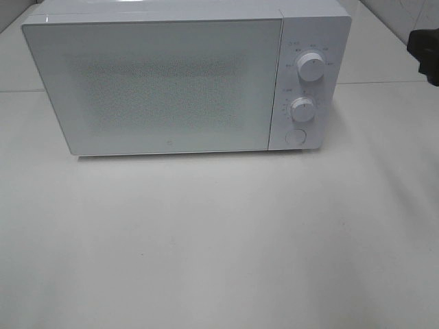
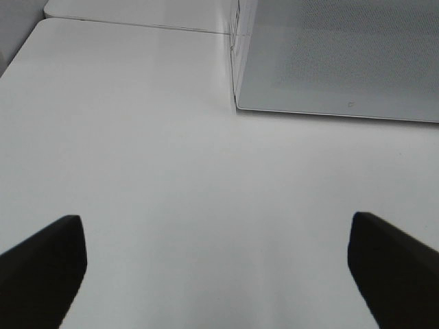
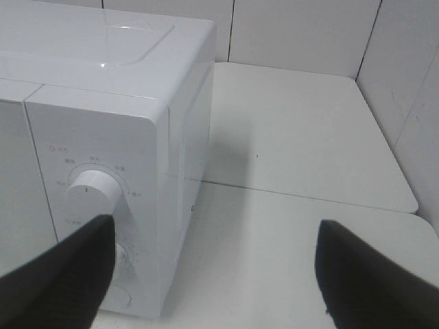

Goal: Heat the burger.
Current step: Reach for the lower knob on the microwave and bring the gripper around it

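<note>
The burger is out of view in every frame. A white microwave (image 1: 171,82) stands at the back of the table with its door shut, and its mesh window shows nothing inside. My left gripper (image 2: 216,274) is open above bare tabletop, a short way in front of the microwave's (image 2: 343,55) lower left corner. My right gripper (image 3: 212,274) is open too, hovering beside the microwave's (image 3: 103,68) control panel, near the upper knob (image 3: 92,188). Nothing sits between either pair of fingers. A dark part of the right arm (image 1: 425,48) shows at the right edge of the exterior view.
The control panel carries an upper knob (image 1: 311,68), a lower knob (image 1: 302,107) and a round button (image 1: 295,136). The white table (image 1: 219,240) stretches in front of the microwave. A tiled wall (image 3: 309,27) rises behind the table.
</note>
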`<state>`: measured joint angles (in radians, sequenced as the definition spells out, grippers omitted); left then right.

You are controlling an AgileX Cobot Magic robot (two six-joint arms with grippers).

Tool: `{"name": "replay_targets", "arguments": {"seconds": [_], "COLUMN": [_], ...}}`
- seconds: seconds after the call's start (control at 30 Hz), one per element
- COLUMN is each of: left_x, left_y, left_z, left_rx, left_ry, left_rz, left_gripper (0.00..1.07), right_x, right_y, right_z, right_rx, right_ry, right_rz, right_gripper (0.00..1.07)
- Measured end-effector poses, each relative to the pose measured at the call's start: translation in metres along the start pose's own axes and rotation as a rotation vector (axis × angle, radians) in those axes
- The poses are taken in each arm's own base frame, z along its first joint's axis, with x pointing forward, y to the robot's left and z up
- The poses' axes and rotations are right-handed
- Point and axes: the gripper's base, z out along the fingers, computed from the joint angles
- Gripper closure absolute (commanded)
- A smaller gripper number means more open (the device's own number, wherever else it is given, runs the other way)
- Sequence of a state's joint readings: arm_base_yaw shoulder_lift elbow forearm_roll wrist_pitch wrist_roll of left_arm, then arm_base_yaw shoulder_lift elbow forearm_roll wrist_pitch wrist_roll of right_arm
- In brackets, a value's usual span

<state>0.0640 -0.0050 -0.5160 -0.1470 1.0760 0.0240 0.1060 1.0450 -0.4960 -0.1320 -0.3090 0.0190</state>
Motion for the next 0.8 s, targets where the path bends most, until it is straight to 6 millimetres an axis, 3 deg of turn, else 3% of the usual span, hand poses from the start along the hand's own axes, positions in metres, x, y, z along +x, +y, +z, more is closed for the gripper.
{"name": "replay_targets", "arguments": {"seconds": [0.27,0.53,0.8], "left_x": [0.0,0.0,0.0], "left_y": [0.0,0.0,0.0], "left_z": [0.0,0.0,0.0], "left_rx": [0.0,0.0,0.0], "left_ry": [0.0,0.0,0.0], "left_rz": [0.0,0.0,0.0], "left_gripper": [0.11,0.11,0.11], "right_x": [0.015,0.039,0.056], "right_y": [0.001,0.029,0.062], "right_z": [0.029,0.041,0.049], "right_rx": [0.055,0.167,0.108], "right_ry": [-0.051,-0.112,-0.11], "right_rz": [-0.026,-0.079,-0.084], "right_gripper": [0.31,0.31,0.31]}}
